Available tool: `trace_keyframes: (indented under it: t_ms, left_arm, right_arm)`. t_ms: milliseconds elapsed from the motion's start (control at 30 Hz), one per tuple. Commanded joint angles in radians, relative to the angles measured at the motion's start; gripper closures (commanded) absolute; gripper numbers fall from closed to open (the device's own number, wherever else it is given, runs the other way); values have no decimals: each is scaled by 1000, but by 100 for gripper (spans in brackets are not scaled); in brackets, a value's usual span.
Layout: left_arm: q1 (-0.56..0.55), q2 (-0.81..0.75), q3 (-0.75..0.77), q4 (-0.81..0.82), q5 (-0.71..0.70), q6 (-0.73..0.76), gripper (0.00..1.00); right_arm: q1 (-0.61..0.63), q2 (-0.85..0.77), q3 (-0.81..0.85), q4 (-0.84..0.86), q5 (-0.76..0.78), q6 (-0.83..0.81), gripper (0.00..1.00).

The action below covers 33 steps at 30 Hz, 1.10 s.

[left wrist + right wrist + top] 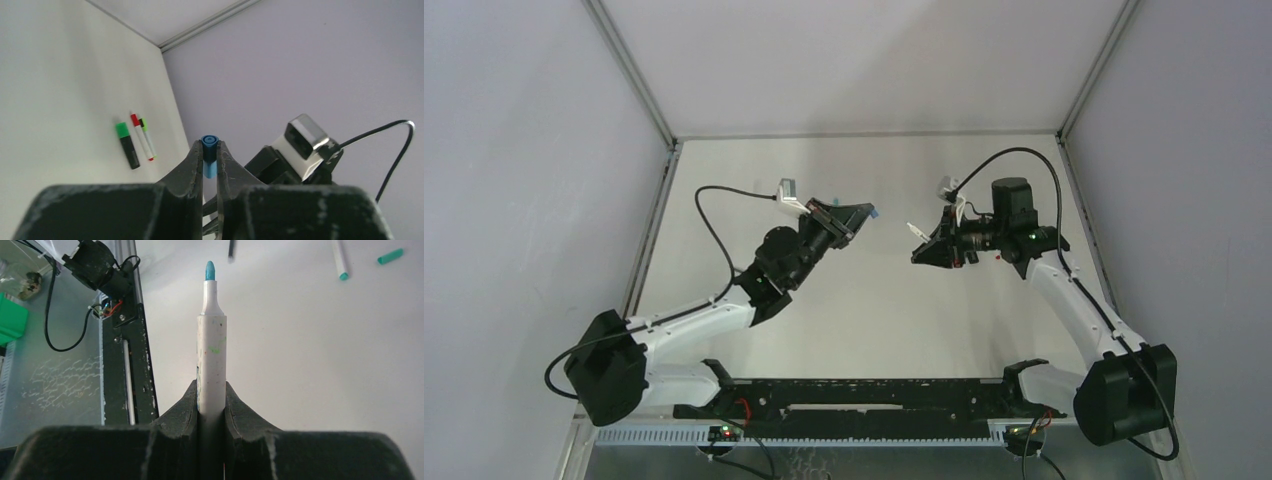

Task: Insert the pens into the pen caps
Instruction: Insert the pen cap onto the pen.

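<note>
- White bench (864, 320) between pale grey walls: a black marker with a bright green cap (127, 145) and two slim white pens (145, 142) beside it look capped already.
- A loose teal cap (390, 256) and a bare teal-tipped white pen (340, 260) lie apart, so work remains.
- Left fingers (192, 160) are clenched on a short blue plastic cap (209, 150), mouth outward.
- Right fingers (187, 400) clamp a white-barrelled pen (211, 340), teal tip forward.
- Both arms are raised, wrists facing; pen and cap are apart, not yet joined.

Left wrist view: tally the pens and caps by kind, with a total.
Pens on the table: 3 (black marker, red-ended pen, green-ended pen)
Loose caps: 1 (blue cap, in the left gripper)
Total: 4
</note>
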Motion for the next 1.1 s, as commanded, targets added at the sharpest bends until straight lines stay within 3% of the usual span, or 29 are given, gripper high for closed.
trace_keyframes:
  t_ms: [0,333,1067]
  left_arm:
    - [-33,12,73,58,-85,-40,100]
    - [-83,52,123,10,-131,-57,100]
    - [-105,126,156,36,-103,-92,100]
  right_arm:
    - [42,-11,-2,45,117,28,100]
    - [71,-8,-11,89,172,75,100]
    - [82,-2,-12,97,139,89,100]
